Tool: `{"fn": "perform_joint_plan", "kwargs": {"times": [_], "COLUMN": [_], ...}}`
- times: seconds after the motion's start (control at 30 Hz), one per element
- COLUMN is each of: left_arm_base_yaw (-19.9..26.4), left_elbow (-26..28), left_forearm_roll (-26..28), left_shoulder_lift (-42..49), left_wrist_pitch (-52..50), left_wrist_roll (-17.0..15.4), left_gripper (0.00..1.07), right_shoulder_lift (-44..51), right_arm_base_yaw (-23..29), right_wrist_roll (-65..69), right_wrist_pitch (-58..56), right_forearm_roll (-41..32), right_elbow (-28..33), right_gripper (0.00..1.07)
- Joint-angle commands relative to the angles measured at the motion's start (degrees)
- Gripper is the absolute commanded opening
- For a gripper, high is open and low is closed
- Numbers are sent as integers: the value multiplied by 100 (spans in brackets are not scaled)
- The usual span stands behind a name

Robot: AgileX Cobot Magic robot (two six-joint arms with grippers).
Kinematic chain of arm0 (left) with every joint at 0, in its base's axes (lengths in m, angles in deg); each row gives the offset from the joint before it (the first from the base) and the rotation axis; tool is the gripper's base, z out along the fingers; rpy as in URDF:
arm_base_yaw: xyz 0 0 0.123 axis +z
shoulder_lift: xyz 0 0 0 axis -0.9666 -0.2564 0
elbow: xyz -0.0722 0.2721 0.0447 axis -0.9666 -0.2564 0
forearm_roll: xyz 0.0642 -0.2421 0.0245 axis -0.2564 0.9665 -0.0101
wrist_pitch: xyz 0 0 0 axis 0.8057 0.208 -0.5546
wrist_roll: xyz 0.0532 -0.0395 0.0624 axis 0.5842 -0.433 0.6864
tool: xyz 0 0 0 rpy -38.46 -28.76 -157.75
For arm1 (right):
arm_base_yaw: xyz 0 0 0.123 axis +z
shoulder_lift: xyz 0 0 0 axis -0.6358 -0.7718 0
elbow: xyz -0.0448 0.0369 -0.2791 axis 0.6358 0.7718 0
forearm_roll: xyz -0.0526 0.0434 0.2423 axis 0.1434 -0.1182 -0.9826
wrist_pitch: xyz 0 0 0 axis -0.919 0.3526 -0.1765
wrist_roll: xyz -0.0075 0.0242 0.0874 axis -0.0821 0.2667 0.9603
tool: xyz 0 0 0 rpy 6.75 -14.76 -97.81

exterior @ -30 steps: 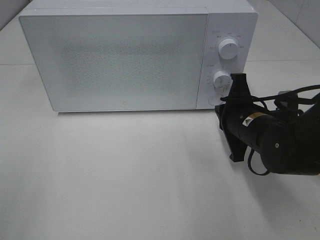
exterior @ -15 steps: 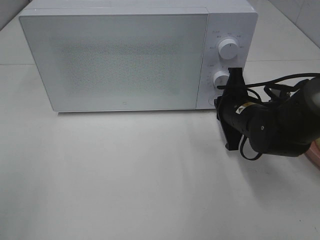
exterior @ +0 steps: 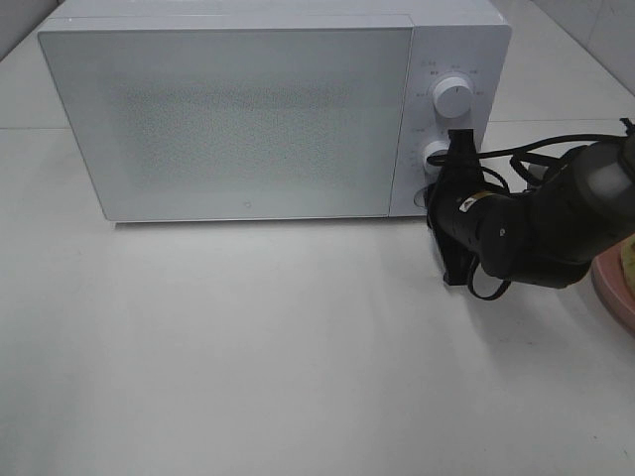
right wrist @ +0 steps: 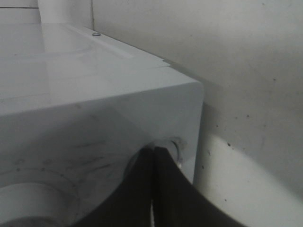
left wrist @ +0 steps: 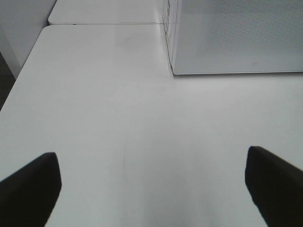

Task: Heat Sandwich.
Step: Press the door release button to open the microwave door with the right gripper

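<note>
The white microwave stands at the back with its door shut. My right gripper is shut, and its tips are against the round button at the bottom of the control panel, below the two dials. The shut fingertips show in the right wrist view. The rim of the pink plate shows at the right edge. A pale yellow-green sliver on it may be the sandwich; the rest is out of view. My left gripper is open and empty over bare table.
The white table stretches in front of the microwave. The right arm and its cables lie between the control panel and the plate. The table's left edge shows in the left wrist view.
My right arm has moved back and up toward the control panel, bringing the shut tips onto the bottom button. The plate's rim came into view at the right edge.
</note>
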Motion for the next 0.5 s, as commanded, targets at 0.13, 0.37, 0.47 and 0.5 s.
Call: {"fn": "perform_joint_plan", "kwargs": {"times": [0.13,0.37,0.47,0.5], "left_arm_base_yaw": [17,17,17,17], "left_elbow": [-17,-17,-17,-17], "left_forearm_roll": [23,23,23,23], "left_shoulder_lift": [160,160,160,160], "left_wrist_pitch": [-52,-52,-52,-52], "left_wrist_roll": [-34,-34,-34,-34], "left_gripper": [101,101,101,101], "right_shoulder_lift": [-11,-11,-40,-126], "right_arm_base_yaw": [-57,-57,-57,-57], "right_wrist_roll": [-143,-149,-166,-229], "right_wrist_pitch": [573,1197,1266,1501], "right_forearm_roll": [34,160,160,160], "right_elbow": [-206,-430,-493,-567], "right_gripper": [0,0,0,0]}}
